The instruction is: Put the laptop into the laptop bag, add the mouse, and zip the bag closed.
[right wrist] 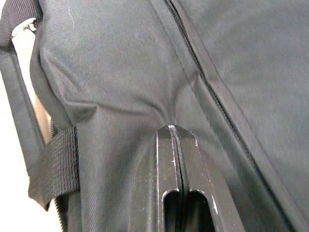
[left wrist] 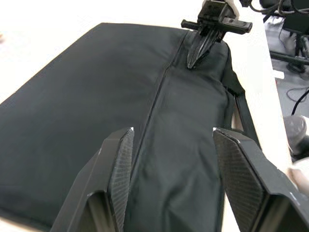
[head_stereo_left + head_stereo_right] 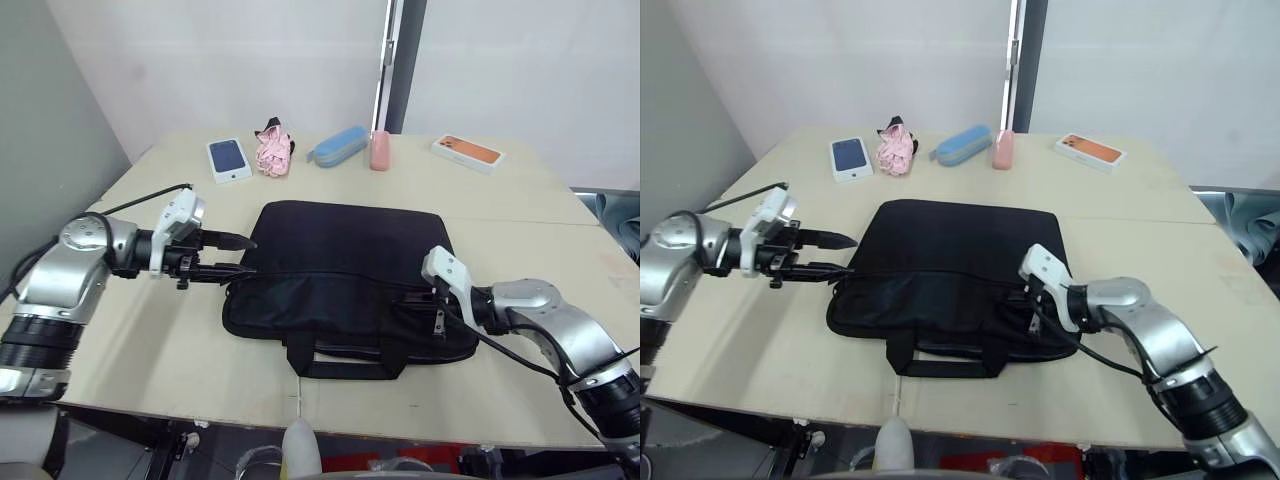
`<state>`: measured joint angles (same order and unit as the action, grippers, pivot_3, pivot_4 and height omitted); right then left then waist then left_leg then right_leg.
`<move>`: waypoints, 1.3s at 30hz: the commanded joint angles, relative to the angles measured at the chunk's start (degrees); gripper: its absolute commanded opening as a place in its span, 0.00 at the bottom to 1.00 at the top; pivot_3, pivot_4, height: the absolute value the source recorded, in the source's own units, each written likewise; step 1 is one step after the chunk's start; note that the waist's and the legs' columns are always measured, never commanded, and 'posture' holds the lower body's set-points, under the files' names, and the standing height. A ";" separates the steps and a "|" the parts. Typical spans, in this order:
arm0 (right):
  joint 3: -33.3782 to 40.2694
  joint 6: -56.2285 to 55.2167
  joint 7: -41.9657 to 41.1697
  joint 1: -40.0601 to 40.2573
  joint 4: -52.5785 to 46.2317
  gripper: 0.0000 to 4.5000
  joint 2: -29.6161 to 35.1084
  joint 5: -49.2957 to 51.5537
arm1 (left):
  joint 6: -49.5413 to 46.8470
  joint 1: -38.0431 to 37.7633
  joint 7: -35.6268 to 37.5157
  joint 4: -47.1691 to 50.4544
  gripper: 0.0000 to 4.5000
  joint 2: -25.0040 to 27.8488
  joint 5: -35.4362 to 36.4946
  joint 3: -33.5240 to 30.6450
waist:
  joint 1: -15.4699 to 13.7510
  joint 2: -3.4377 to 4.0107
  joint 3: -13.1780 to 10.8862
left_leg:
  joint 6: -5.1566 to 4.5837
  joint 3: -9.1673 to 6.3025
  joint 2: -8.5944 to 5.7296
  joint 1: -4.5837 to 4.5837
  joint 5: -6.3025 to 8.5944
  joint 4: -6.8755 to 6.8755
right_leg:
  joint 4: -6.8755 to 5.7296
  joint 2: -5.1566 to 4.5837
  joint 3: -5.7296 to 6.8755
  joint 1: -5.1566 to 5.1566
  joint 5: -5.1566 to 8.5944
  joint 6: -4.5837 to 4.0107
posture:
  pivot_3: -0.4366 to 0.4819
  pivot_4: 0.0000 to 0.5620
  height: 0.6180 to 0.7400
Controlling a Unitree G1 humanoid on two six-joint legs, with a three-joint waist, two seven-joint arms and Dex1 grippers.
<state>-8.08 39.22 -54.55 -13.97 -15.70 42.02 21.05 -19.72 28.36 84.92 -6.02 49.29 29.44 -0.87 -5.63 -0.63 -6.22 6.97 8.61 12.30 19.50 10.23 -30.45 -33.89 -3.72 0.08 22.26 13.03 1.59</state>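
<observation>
Black fabric fills the middle of the surface: the bag lies flat, handles toward the robot, with the left pincer at one end and the right pincer at the other. No laptop or mouse lies out on the surface, so both are probably inside already, though the pictures cannot confirm that. What seems left is the zipping: along the run between the two pincers the zip line looks drawn together, and no gap shows just beside the right pincer, so the closing is likely near its end if not already finished. The left arm reaches in low from the side, forearm roughly level, its pincer spread open with the bag's end edge just ahead of the fingertips, touching nothing that I can make out. The right arm comes in from the opposite side, elbow bent outward, wrist angled down onto the bag's top; its pincer is pressed shut with the tips against the fabric beside the zip seam, and whether it pinches the pull or a fold of cloth I cannot tell.
</observation>
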 commanded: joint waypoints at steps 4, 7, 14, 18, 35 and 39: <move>0.57 4.62 0.31 2.04 -0.50 0.00 2.58 0.88 | 7.65 2.39 1.11 -5.37 0.60 -4.82 -4.10 2.65 | 0.29 -0.01 -0.06 | 0.03 -0.12 0.04 0.66 -0.07 -0.30 | -0.35 0.06 0.05 0.56 -0.03 0.00 | 0.48 0.27 1.00; 2.87 5.44 -0.28 2.93 -3.45 0.00 3.51 3.54 | 14.58 3.65 2.72 -11.25 0.60 -6.89 -7.91 4.90 | 0.12 -0.01 -0.12 | 0.04 -0.16 0.09 0.70 -0.10 -0.54 | -0.44 0.09 0.05 0.59 -0.04 0.02 | 0.48 0.27 1.00; 11.88 8.13 -1.16 6.21 -11.24 0.00 6.48 11.19 | 19.65 5.76 3.98 -17.45 0.60 -9.53 -9.31 4.88 | -0.15 0.01 -0.78 | -0.07 -0.20 0.09 0.75 -0.01 -0.83 | -0.76 0.06 0.02 0.70 -0.02 0.00 | 0.48 0.27 1.00; 18.86 10.17 -0.99 8.87 -16.15 0.00 8.46 16.07 | 18.92 5.88 3.41 -16.59 0.60 -10.73 -8.34 4.62 | -0.08 0.09 -0.99 | -0.13 -0.23 0.12 1.07 -0.03 -1.05 | -1.07 0.07 0.00 0.92 0.00 -0.04 | 0.48 0.27 1.00; 32.31 12.84 -0.66 16.53 -22.17 0.00 15.56 23.67 | 19.84 6.19 4.34 -15.11 0.60 -12.82 -9.27 5.91 | -0.31 0.11 -1.27 | -0.52 -0.30 0.17 1.12 -0.21 -1.51 | -1.43 0.07 -0.04 0.92 0.01 -0.06 | 0.48 0.27 1.00; 38.40 13.92 -0.01 16.07 -22.20 0.00 16.05 26.55 | 19.20 5.59 3.86 -14.91 0.60 -13.40 -8.55 5.47 | -0.41 0.11 -1.27 | -0.56 -0.31 0.16 1.15 -0.22 -1.54 | -1.44 0.06 -0.03 0.92 0.01 -0.06 | 0.48 0.27 1.00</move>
<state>26.60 53.09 -54.84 2.67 -36.62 57.28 46.14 -0.58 33.53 88.21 -21.54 36.02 20.09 5.31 -6.04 -0.51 -7.50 6.40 8.30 12.46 20.65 10.02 -32.00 -35.33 -3.66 0.05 23.18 13.04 1.53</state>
